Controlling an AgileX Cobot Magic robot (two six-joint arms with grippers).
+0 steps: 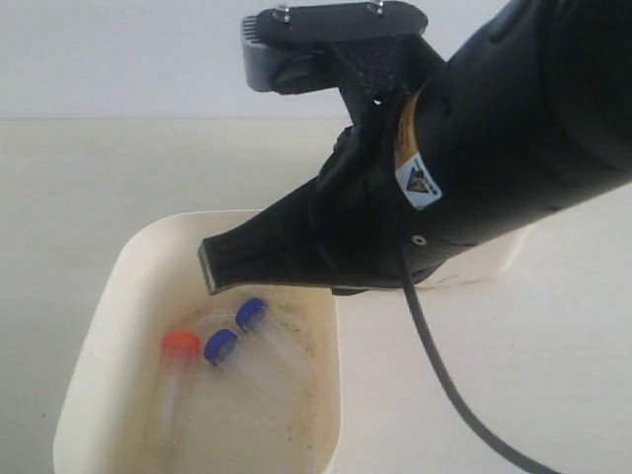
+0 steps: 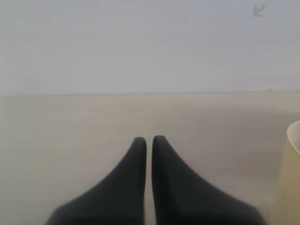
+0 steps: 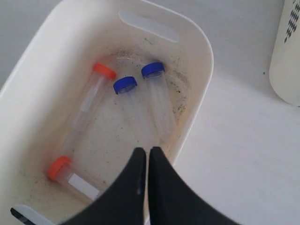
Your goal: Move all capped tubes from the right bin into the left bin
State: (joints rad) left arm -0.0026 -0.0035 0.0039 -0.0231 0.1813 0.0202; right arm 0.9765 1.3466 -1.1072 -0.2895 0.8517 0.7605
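The left bin (image 3: 201,44), cream with a black-speckled floor, holds all the capped tubes I can see. In the right wrist view these are two orange-capped tubes (image 3: 91,96) (image 3: 63,171) and two blue-capped tubes (image 3: 125,85) (image 3: 154,77), all lying flat. My right gripper (image 3: 148,150) hangs shut and empty above the bin's near side. In the exterior view its tip (image 1: 208,269) is over the bin (image 1: 99,326), above one orange cap (image 1: 180,343) and two blue caps (image 1: 220,346). My left gripper (image 2: 149,138) is shut and empty over bare table.
The right bin (image 3: 288,56), with dark vent slits, stands beside the left bin; its inside is out of view. In the exterior view the right arm hides most of it (image 1: 499,257). A cream bin edge (image 2: 293,173) shows beside the left gripper. A black cable (image 1: 444,375) hangs from the right arm.
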